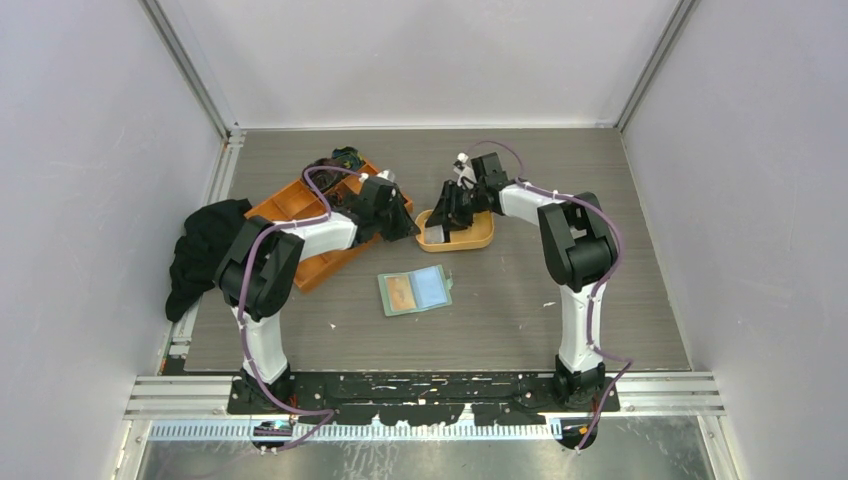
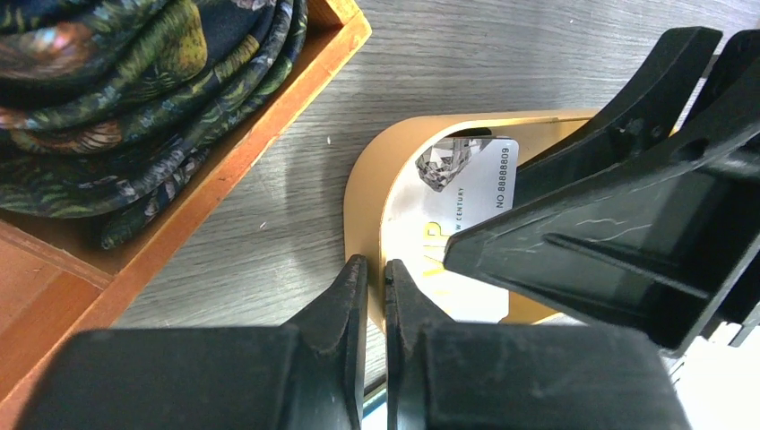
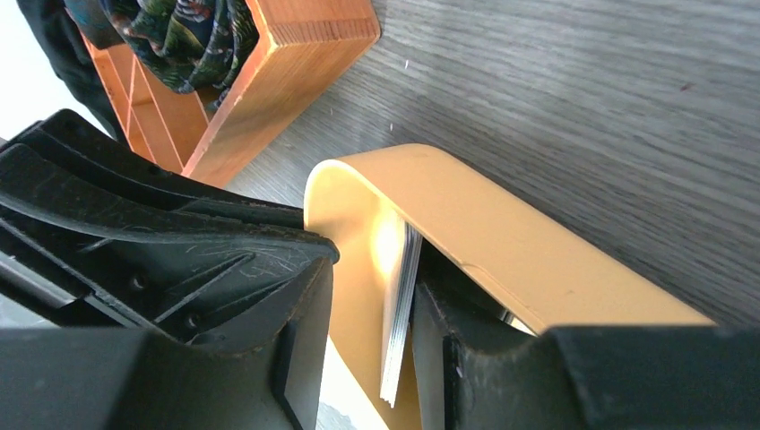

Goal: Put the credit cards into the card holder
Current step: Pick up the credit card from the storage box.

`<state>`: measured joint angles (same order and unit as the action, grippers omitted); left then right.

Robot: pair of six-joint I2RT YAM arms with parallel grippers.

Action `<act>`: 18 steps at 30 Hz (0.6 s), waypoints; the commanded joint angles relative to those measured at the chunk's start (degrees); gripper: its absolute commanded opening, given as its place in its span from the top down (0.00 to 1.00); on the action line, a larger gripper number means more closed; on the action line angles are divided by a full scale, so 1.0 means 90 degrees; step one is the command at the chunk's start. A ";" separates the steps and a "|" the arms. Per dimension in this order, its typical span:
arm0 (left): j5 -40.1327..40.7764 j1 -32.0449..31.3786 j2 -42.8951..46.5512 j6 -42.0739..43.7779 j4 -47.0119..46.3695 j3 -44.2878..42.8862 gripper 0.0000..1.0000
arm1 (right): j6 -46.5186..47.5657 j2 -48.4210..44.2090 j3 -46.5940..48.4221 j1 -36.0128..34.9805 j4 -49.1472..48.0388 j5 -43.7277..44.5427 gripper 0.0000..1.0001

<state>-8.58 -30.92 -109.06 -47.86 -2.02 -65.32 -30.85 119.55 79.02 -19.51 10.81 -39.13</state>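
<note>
Black fingers (image 3: 224, 305) of my right gripper (image 3: 376, 269) are filling the lower part of the right wrist view, reaching down into the oval orange dish (image 3: 502, 233). They are standing part open around the credit cards (image 3: 401, 313), a thin pale stack seen on edge. One finger is touching the stack and the other is showing a gap, so nothing is clamped there yet.

My left gripper (image 2: 376, 269) is holding on with its fingers almost together and the dish's rim pinched between them. From above, the card holder (image 1: 415, 291) is lying open and flat on the table (image 1: 560, 300), well apart from the dish and nearer my bases.

Several things are looking risky to me. Closing now would probably mean taking the whole stack rather than one card, and a loose stack could fan out or slip. One finger is sitting close to the dish wall, so lifting could drag or tip the dish. Both grippers are crowding the same dish, so they could knock together.
</note>
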 commanded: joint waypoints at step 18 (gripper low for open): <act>0.0110 -0.0181 0.0947 -0.0053 0.0023 0.0074 0.75 | 0.0686 -0.0033 0.0515 0.0146 0.0760 -0.0404 0.66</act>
<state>-8.47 -32.29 -104.92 -49.06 -1.32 -64.66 -24.64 120.05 81.23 -19.35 17.93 -38.94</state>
